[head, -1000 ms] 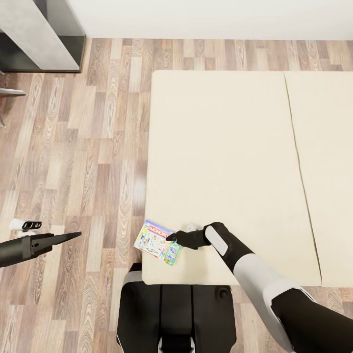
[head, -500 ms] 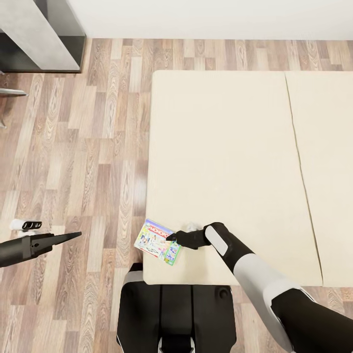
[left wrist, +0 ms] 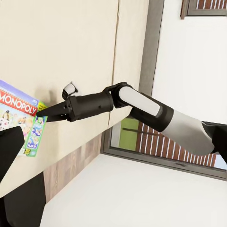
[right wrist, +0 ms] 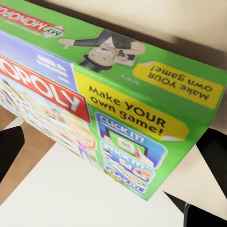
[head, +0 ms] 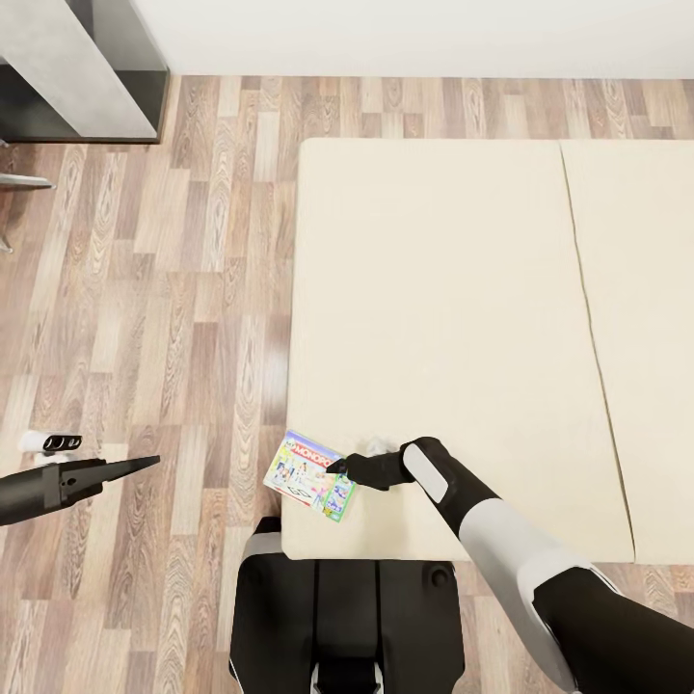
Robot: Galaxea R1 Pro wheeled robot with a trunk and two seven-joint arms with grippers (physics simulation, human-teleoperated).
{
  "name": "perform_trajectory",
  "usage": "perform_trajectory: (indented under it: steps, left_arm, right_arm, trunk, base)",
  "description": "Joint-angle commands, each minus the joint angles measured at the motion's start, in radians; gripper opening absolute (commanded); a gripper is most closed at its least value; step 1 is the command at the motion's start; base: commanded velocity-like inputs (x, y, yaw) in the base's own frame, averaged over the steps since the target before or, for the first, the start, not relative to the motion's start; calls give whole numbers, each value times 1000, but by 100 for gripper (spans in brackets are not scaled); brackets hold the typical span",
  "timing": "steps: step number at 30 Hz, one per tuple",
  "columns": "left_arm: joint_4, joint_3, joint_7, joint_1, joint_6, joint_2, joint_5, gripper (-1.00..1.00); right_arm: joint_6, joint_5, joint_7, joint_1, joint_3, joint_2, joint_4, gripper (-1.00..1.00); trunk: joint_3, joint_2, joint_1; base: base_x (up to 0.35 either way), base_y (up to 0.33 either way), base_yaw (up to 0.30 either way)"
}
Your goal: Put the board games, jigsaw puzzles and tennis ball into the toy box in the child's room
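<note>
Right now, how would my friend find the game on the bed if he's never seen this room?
Find the big beige bed on the wood floor. Go to its near left corner, by the robot's dark base, where the right gripper reaches in. The Monopoly box sits there: the one colourful thing on the plain mattress, with a red logo and green edge.

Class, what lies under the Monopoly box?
The Monopoly box overhangs the beige bed's corner and wood floor; the right gripper meets its edge. Directly beneath is covered.
</note>
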Motion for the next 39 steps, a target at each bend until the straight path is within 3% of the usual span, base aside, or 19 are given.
perform_trajectory:
  steps: [1,39]
  left_arm:
    - [0,0,-4,0,11,0,-1,100]
    - [0,0,-4,0,11,0,-2,100]
  right_arm:
    - [-3,12,8,0,1,0,0,100]
    - [1,12,0,-1,3,-6,-9,100]
  trunk:
    - [-1,-1,1]
    - [49,-1,1]
  base:
    - [0,0,0]
    - [0,0,0]
